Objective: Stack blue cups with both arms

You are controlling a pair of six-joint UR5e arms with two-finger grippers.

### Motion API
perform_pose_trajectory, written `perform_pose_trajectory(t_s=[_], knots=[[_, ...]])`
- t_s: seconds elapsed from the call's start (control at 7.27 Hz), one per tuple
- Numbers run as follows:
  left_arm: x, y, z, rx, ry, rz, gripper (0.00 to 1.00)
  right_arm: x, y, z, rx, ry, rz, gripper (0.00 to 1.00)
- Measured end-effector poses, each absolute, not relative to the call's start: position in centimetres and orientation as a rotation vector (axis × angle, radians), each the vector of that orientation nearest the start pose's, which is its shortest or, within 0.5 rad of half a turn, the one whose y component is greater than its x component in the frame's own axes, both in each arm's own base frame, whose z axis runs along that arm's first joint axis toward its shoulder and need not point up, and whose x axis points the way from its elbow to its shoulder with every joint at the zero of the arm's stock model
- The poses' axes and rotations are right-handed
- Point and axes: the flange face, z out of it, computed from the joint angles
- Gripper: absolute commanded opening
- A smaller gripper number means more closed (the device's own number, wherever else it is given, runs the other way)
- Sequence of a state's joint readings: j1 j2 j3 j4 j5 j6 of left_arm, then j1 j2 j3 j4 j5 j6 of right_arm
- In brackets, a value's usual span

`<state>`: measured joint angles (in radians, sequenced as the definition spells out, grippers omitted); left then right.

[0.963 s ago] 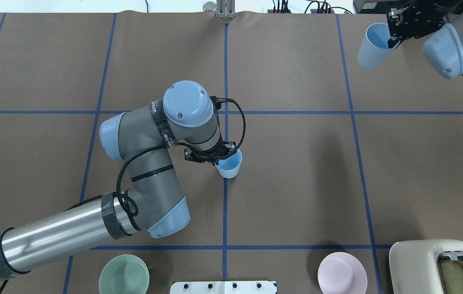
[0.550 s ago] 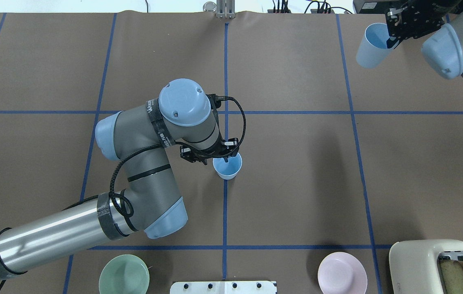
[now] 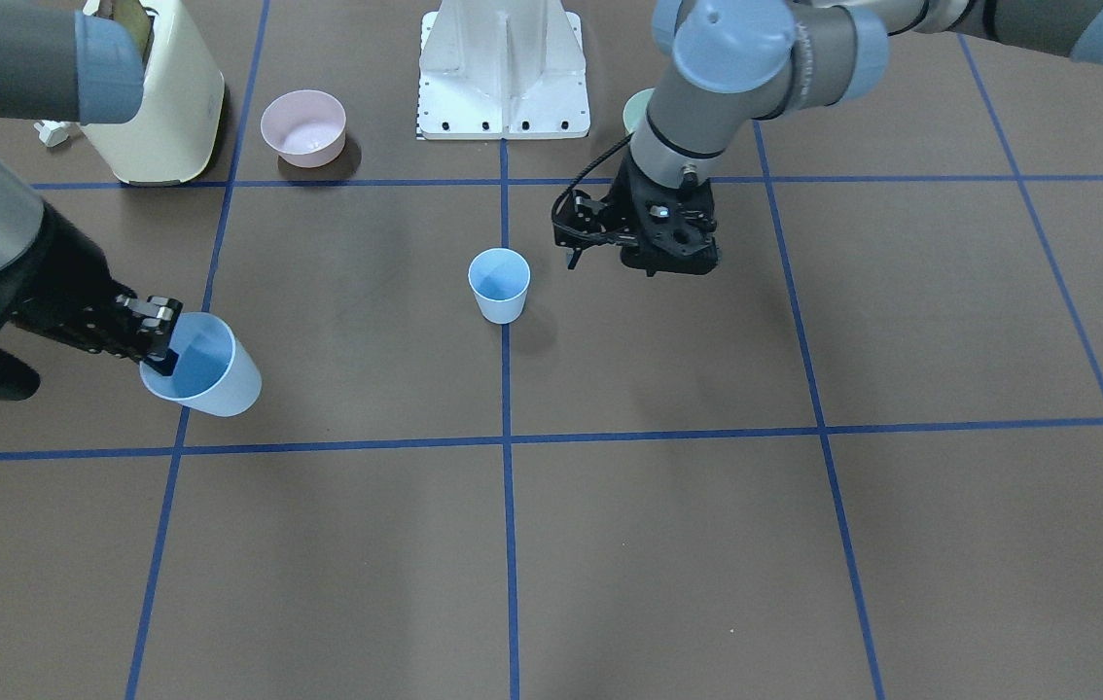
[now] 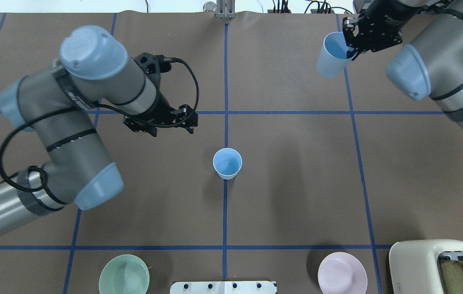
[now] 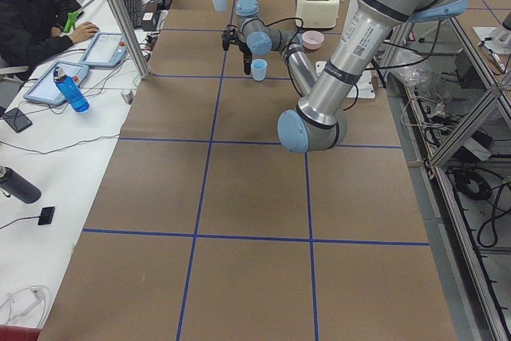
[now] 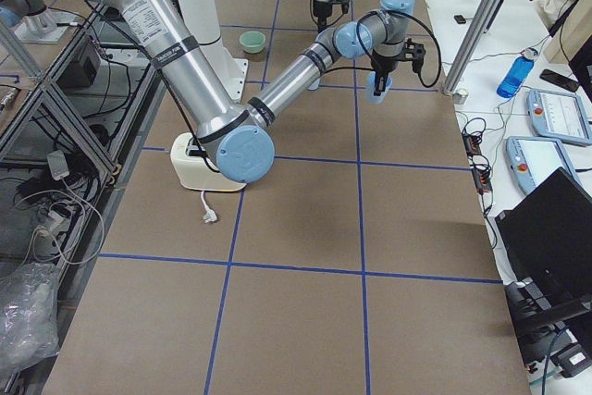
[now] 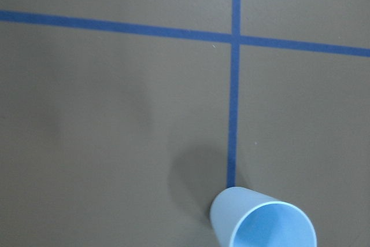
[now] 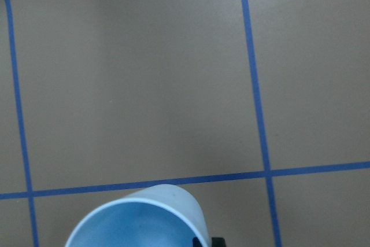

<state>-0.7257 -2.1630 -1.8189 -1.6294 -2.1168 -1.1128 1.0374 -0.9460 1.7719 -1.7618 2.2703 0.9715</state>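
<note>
Blue cups: two light blue cups, well apart from each other.
Cup on the table [image 4: 227,163]: it stands upright with its mouth up, right on a blue tape line [image 4: 225,212] of the brown table [image 4: 297,183]. Nothing touches it. It sits off to one side of the left gripper [image 4: 160,122], well apart from it, closer to the robot's base and toward the right gripper [image 4: 350,52].
Held cup [image 4: 331,55]: it hangs tilted from the right gripper. One finger is inside the cup and the other is outside, pinching the rim.
Left gripper: it hangs above the table and holds nothing. Its fingers are wide apart.
Right gripper: it is closed tight on the rim of the held cup, far from the cup on the table.
Other things: a pink bowl [image 4: 342,272], a green bowl [image 4: 124,274] and a cream toaster [image 4: 439,265] sit by the robot's base, well away from both grippers.
</note>
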Motion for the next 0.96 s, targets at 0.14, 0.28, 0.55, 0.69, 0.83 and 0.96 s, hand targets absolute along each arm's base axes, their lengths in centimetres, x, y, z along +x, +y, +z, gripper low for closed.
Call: perform_pose_trajectory(t_s=[0.14,0.28,0.55,0.69,0.83,0.96], knots=[[36.8,-49.9,22.8,0.099,0.992,0.037,0.98,-29.7,-56.7,19.6,-0.023,-0.917,0.212,0.00],[32.3,-51.7,26.2,0.130,0.971,0.076,0.98,-32.7,-54.9,17.2,-0.024,-0.921,0.238,0.00],[22.5,-54.3,33.3,0.180,0.932,0.143,0.98,-38.3,-51.5,13.7,-0.023,-0.924,0.267,0.00],[18.6,-54.7,36.8,0.194,0.907,0.159,0.98,-40.6,-50.0,12.9,-0.017,-0.916,0.267,0.00],[15.8,-54.7,39.3,0.202,0.888,0.165,0.98,-42.7,-48.6,12.6,-0.008,-0.905,0.258,0.00],[13.8,-54.5,41.2,0.207,0.873,0.171,0.98,-44.4,-47.3,12.7,0.000,-0.892,0.245,0.00]])
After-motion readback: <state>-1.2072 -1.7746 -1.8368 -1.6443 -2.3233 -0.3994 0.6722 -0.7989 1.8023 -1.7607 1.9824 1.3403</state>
